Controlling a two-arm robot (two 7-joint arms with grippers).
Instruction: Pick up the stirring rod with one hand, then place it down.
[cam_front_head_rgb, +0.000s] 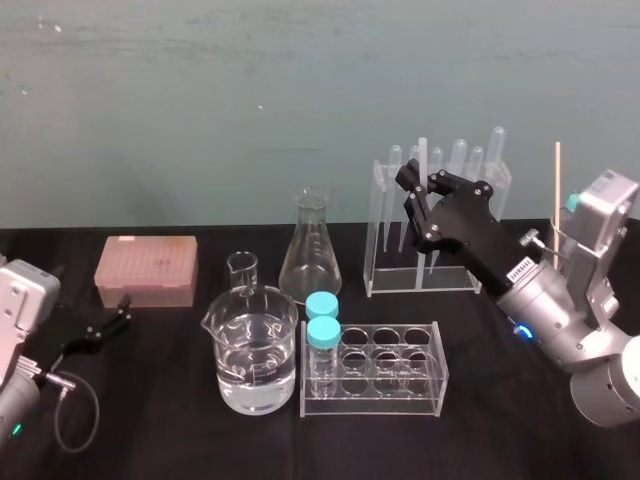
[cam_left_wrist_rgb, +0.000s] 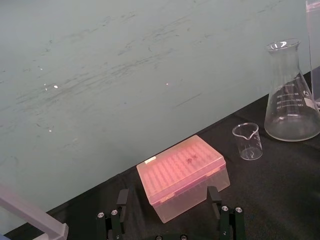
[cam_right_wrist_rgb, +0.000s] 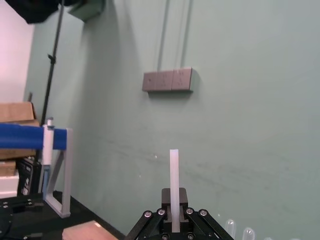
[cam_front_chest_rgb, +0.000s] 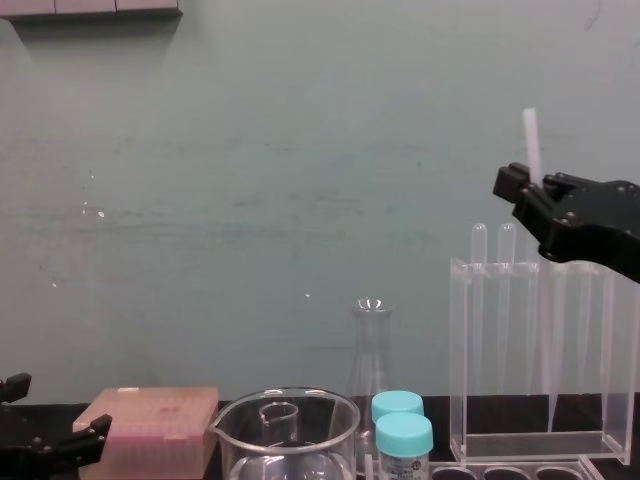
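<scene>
**The stirring rod stands upright in the right gripper's grasp, up beside the top of the pipette rack.**

The stirring rod (cam_right_wrist_rgb: 174, 175) is clamped between the closed fingers of the right gripper (cam_front_chest_rgb: 522, 190), its upper end poking straight up above them. The gripper hangs in the air level with the top of the clear pipette rack (cam_front_chest_rgb: 456, 360), above the black table (cam_front_head_rgb: 500, 440). The left gripper (cam_front_head_rgb: 120, 310) sits low at the table's left side with its fingers spread, near the pink tip box (cam_front_head_rgb: 147, 268).
</scene>
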